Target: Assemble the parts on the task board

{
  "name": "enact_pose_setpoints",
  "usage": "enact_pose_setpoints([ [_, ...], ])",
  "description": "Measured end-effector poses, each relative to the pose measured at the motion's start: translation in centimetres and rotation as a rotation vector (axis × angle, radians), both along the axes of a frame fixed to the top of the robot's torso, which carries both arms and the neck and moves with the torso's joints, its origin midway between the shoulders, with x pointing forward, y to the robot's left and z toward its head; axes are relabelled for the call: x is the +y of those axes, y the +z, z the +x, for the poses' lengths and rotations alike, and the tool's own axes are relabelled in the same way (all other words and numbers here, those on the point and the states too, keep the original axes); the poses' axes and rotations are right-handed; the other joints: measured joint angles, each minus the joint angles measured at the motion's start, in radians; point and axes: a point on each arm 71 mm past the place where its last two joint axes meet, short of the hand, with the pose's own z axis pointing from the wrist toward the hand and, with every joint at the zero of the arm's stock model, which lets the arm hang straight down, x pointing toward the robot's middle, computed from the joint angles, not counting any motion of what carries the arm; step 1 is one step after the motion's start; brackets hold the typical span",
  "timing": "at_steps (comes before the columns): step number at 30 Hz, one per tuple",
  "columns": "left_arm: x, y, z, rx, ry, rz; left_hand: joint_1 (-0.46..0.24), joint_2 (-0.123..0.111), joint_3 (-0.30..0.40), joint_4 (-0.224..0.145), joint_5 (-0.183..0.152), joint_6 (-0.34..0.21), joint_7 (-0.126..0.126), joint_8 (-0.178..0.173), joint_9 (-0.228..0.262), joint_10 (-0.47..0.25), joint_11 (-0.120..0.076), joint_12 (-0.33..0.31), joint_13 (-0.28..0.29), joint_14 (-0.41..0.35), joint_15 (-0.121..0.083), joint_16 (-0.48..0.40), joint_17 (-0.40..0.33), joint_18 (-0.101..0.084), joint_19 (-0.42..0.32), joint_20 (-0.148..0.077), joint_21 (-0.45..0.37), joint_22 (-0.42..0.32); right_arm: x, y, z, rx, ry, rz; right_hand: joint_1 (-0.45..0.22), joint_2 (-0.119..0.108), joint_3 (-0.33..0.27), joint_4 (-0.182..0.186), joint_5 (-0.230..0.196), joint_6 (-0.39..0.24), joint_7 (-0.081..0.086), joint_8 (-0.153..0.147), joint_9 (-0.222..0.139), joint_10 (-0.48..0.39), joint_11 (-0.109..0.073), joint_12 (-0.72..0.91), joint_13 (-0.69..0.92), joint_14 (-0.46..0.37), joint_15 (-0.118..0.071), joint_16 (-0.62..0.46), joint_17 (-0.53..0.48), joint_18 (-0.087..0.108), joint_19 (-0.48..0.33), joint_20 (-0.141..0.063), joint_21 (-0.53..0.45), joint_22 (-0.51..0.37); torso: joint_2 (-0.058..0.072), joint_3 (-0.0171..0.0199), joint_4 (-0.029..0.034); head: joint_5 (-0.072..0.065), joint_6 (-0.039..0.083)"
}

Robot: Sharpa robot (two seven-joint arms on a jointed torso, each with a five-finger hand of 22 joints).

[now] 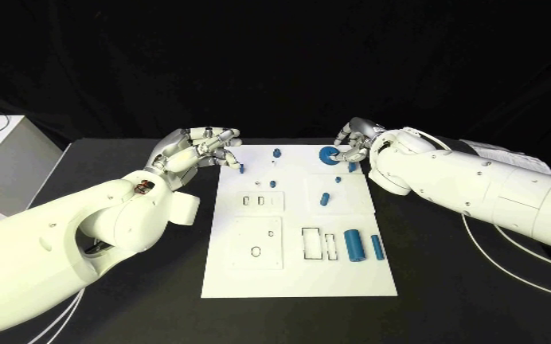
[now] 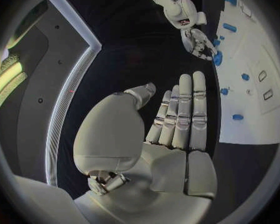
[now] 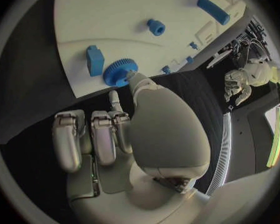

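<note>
Nearest, on the black bench (image 1: 138, 312), lies the white task board (image 1: 296, 224), blue parts scattered over it. Left hand (image 1: 205, 149) hovers at its far left corner, fingers apart, holding nothing. Right hand (image 1: 356, 141) touches a blue gear (image 1: 330, 154) at the far right with its fingertips.

White task board (image 1: 293, 276) mid-table, small blue parts (image 1: 351, 244) scattered (gear (image 1: 330, 154) at far edge)
</note>
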Motion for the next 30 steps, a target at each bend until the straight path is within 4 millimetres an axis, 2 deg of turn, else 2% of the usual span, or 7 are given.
enact_pose_setpoints([
  [4,0.0,0.0,0.0,0.0,-0.001,0.0,0.0,0.0,0.0,0.0,0.0,0.0,0.0,0.0,0.0,0.0,0.0,0.0,0.0,0.0,0.0,0.0,0.0,0.0,0.0,0.0,0.0,0.0,0.2,0.0,0.1,-0.001,-0.002,-0.005,0.0,0.0,-0.003,-0.003,0.0,0.0,0.0,0.004,0.001,0.0,0.0,0.0,0.0,0.0,0.0,0.0,0.0,-0.015,0.0,0.0,0.007,0.0,0.0,-0.0005,0.0002,0.002,-0.001],
  [14,0.0,0.0,0.0,0.0,-0.002,0.0,0.0,0.0,0.0,0.0,0.0,0.0,0.0,0.0,0.0,0.0,0.0,0.0,0.0,0.0,0.0,0.0,0.0,0.0,0.0,0.0,0.0,0.0,0.7,-0.3,0.3,0.003,-0.001,-0.015,0.004,0.004,-0.003,-0.003,0.0,0.0,0.0,0.004,0.001,0.0,0.0,0.0,0.0,0.0,0.0,0.0,0.0,-0.015,0.0,0.0,0.007,0.0,0.0,0.0012,-0.0014,0.009,-0.002],
  [30,0.0,0.0,0.0,0.001,-0.002,0.001,0.0,0.0,0.0,0.0,0.0,0.0,0.0,0.0,0.0,0.0,0.0,0.0,0.0,0.0,0.0,0.0,0.002,0.0,-0.004,-0.004,0.007,0.002,1.2,-0.5,0.3,0.006,0.008,-0.027,0.015,0.015,-0.002,-0.003,0.0,0.0,0.0,0.012,0.004,0.0,0.0,0.004,0.0,-0.004,0.004,0.0,0.0,-0.015,0.0,0.0,0.011,0.0,0.001,0.0022,-0.0024,0.011,-0.012],
])
